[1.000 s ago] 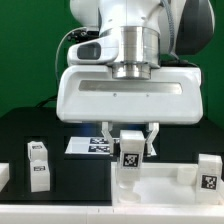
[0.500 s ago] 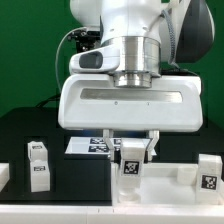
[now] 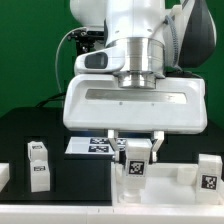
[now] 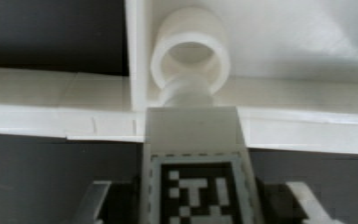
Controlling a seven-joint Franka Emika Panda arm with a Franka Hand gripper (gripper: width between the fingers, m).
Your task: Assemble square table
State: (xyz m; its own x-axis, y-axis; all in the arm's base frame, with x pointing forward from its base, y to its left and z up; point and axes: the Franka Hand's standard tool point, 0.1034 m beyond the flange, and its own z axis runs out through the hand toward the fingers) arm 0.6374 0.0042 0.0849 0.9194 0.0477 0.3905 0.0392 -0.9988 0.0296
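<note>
Compared with half a second ago, a slight shift of the end effector [image 3: 135, 152] toward the exterior view's right, carrying the short white plastic block leg [image 3: 135, 162] along; compared with a full second ago, also lower. Pressed against that leg from both sides, pinching it upright with its black-and-white square tag [image 3: 134, 167] turned to the exterior camera. Held over the end of the white plastic square top [image 3: 175, 192] at the exterior view's left, close to the raised rim; touching or not, cannot tell. Resting on the black counter [image 3: 30, 125] at the front of the exterior view, that tray-like top.

Everything else in the same places as before: a rear left leg [image 3: 37, 152] with a front left leg [image 3: 39, 177] just before it, a right-hand leg [image 3: 208, 172] well apart at the other side, and the marker board [image 3: 88, 146] behind, partly hidden by the end effector.

Printed marks: blocky black-and-white patterns on the legs and the marker board, too small to read. In the wrist view, the held leg's tag [image 4: 197, 192] large but blurred, pale fingers [image 4: 101, 200] flanking the leg [image 4: 197, 135], the top's white surface [image 4: 51, 100] beyond, and a round white ring-shaped form [image 4: 194, 55] straight ahead of the leg, nature unclear.
</note>
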